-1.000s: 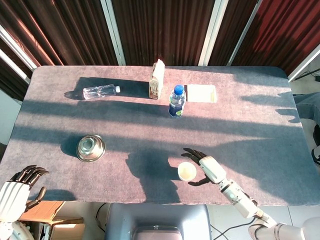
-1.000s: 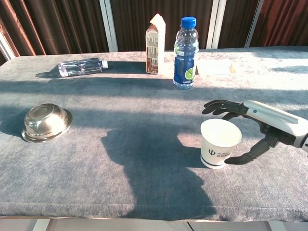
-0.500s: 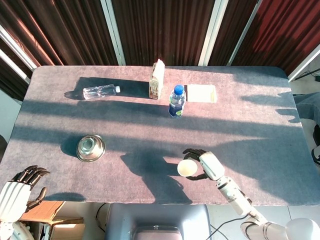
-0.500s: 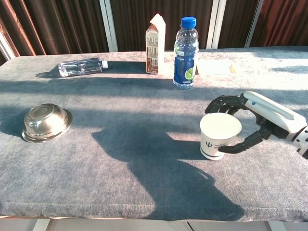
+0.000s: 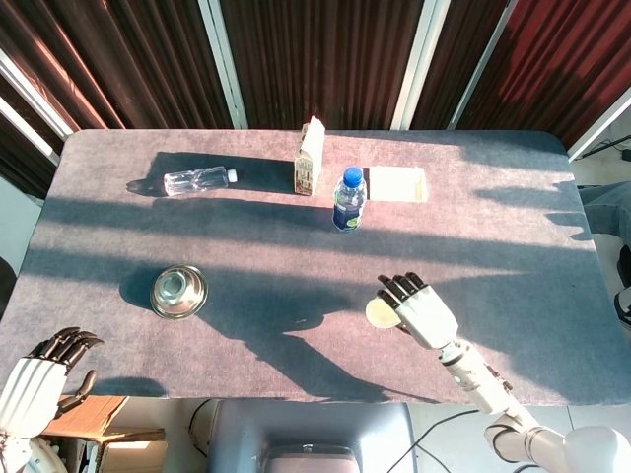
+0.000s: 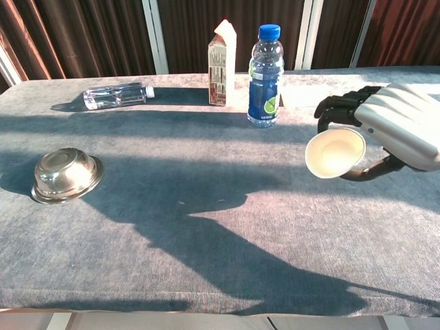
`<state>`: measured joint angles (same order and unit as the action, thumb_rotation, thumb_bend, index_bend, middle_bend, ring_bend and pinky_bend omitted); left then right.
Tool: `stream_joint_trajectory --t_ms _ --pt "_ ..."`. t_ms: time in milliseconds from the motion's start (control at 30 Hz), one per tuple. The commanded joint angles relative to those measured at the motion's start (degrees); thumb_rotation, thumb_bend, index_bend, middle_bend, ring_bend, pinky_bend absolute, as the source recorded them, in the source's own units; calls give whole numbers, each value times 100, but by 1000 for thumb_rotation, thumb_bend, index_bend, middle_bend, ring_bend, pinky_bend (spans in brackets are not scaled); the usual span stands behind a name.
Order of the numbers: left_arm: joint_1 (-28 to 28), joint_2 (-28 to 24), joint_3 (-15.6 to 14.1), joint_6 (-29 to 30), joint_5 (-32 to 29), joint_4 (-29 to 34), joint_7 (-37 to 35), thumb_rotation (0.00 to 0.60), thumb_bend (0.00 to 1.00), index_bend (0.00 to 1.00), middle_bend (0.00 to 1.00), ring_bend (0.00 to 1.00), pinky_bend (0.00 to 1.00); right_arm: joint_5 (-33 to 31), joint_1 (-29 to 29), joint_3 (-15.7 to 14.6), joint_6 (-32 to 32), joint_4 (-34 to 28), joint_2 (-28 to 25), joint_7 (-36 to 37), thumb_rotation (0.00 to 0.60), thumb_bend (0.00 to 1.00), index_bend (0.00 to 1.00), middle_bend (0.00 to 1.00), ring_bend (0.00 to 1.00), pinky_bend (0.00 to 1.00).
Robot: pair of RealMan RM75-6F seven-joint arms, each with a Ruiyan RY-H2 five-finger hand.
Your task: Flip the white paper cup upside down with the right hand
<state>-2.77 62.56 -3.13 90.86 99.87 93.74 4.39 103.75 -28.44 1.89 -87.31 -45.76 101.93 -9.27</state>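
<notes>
White paper cup (image 6: 335, 153), tipped sideways off the table, gripped by the right hand (image 6: 402, 124), body mostly hidden.

right hand (image 6: 402, 124): white shell, black fingers | left hand (image 5: 30, 379): white shell, black fingers

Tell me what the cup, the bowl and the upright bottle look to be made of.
Cup: likely paper, matte white, thin rolled rim. It is held tilted in the right hand.
Bowl: metal, probably stainless steel; its shiny silver surface mirrors the light. It sits upside down.
Upright bottle: clear plastic, glossy, with a blue cap and label.
</notes>
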Motion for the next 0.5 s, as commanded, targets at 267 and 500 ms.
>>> stream_joint_trajectory --t_ms 267,500 --pt "1 -7 -17 -23 -6 27 43 600 420 342 291 210 400 -418 -209 98 1472 -1385 -678 -3185 600 213 563 408 366 479" --pt "-1 -7 -22 -29 -2 25 53 600 420 341 291 210 400 -917 -126 167 1861 -1757 -704 -3344 600 212 484 391 294 417"
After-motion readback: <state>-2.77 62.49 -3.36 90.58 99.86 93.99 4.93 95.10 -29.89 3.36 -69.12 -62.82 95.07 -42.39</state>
